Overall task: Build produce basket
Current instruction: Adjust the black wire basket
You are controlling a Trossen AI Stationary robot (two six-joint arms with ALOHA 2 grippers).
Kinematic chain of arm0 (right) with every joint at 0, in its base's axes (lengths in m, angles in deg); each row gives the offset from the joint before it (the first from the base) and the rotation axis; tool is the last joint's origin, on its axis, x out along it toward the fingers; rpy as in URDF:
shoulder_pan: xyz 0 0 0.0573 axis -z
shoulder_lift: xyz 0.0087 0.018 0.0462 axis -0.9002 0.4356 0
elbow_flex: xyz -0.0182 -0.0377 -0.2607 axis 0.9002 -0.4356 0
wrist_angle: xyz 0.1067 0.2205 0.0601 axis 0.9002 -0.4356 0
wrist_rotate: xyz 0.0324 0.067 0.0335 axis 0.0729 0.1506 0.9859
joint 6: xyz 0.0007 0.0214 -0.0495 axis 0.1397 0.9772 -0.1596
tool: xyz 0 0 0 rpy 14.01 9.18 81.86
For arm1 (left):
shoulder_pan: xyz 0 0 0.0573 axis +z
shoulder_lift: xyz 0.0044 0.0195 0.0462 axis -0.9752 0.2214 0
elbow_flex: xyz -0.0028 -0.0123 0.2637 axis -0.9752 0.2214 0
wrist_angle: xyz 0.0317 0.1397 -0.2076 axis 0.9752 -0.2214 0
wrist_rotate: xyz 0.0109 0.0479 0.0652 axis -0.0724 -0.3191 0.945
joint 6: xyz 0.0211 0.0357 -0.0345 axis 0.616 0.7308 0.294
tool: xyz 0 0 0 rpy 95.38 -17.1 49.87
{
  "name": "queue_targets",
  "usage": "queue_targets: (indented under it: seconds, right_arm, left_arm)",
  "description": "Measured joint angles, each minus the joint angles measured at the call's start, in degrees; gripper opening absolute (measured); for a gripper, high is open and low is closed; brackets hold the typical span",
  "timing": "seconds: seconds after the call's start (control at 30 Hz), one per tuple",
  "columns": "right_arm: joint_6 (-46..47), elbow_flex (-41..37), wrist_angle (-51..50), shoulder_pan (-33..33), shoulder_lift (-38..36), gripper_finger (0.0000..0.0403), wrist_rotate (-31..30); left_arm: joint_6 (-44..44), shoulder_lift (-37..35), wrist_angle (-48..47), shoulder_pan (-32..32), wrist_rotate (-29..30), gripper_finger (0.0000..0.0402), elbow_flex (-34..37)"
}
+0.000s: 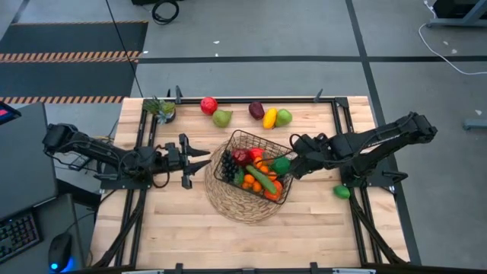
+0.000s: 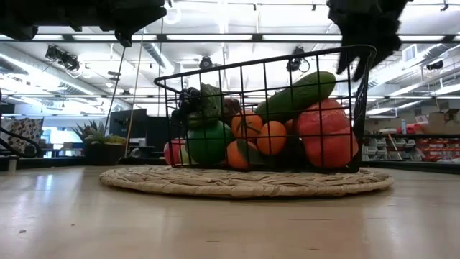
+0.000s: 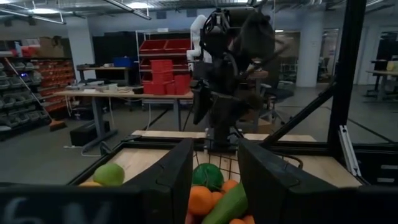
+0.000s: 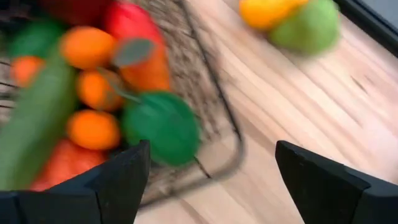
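The black wire basket stands on a round woven mat mid-table. It holds produce: oranges, a cucumber, grapes, red fruit and a round green fruit. My right gripper hangs open above the basket's right corner, pointing steeply down; the wire corner shows below, between its fingers. My left gripper stands open left of the basket, pointing level at it, with nothing between its fingers. On the far side of the table lie a red apple, two green pears, a plum and a lemon.
A small potted plant stands at the far left corner. A green fruit lies near the right edge beside my right arm. Black frame rails run along the table's left, right and far sides. Bare wood lies in front of the mat.
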Motion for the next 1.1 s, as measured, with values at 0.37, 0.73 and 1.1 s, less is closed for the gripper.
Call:
queue_targets:
  seconds: [0.37,0.73,1.1]
  right_arm:
    - [11.8,0.0,0.4,0.3,0.7,0.0349,6.7]
    - [15.4,-1.4,4.9,0.3,8.6,0.0348,14.2]
    - [7.0,-1.4,9.8,1.9,14.0,0.0185,18.1]
  left_arm:
    - [-1.2,0.0,0.0,0.0,0.5,0.0132,0.0]
    - [-1.5,0.0,0.0,0.0,0.5,0.0132,0.0]
    - [-2.3,0.0,0.9,0.0,0.5,0.0132,0.0]
